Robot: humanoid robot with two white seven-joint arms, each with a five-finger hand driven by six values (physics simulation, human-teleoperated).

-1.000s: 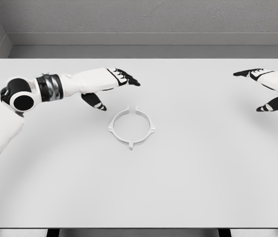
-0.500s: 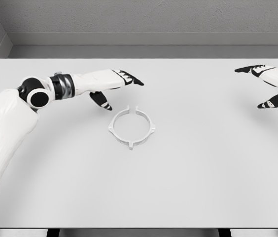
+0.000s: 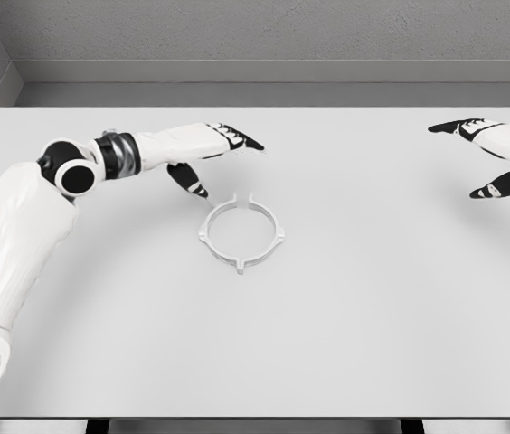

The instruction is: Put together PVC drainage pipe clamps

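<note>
A white pipe clamp ring (image 3: 241, 232) lies flat near the middle of the desk (image 3: 373, 316). The left hand (image 3: 212, 154) hovers just up-left of the ring, fingers spread, thumb tip near its rim, holding nothing. The right hand (image 3: 495, 161) hangs far right of the ring, fingers spread, empty.

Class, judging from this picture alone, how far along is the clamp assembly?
Nothing looks done: the white ring-shaped plastic clamp lies untouched on the white table. In hand: the left hand, fingers spread, hovers just beyond the ring's far-left edge. The right hand waits open at far right. Grasping and assembly remain.
</note>
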